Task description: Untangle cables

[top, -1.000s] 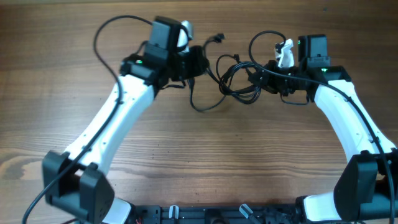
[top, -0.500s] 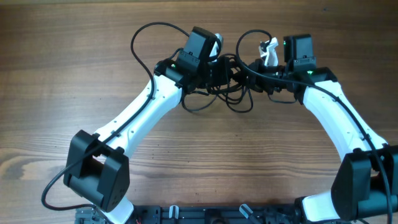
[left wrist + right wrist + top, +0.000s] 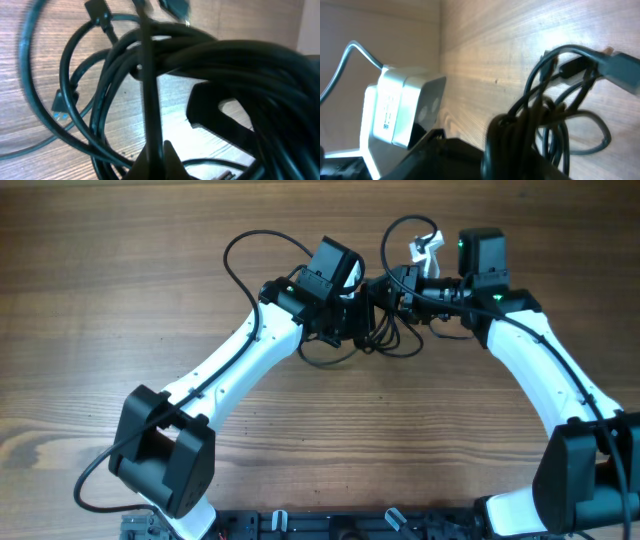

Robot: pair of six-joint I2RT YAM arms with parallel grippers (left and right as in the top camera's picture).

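From overhead, the cables sit bunched at the far middle of the table, caught between the two grippers, with slack loops drooping toward the near side. The left arm stretches diagonally from its base at the near left, almost straight, and the left gripper points right into the bunch. The right arm rises from the near right, bends at the elbow and turns the right gripper leftward, so the two tips nearly meet with the bunch between them. Bare wood spreads wide to the left and on the near side of the tangle; a dark rail runs along the near edge between the bases. In the left wrist view the cables crowd the right half, thick and blurred close to the lens. The left gripper shows as a dark wedge at the bottom, fingers together and clenched on one taut strand running straight up. A small plug sits at the top and thinner loops curve over the wood at the left. In the right wrist view the cables rise past the dark, opening gripper at the bottom edge, not grasped there, then fan into loops with a blurred plug at the right. The left arm's pale camera stands just beside them, with open wood beyond
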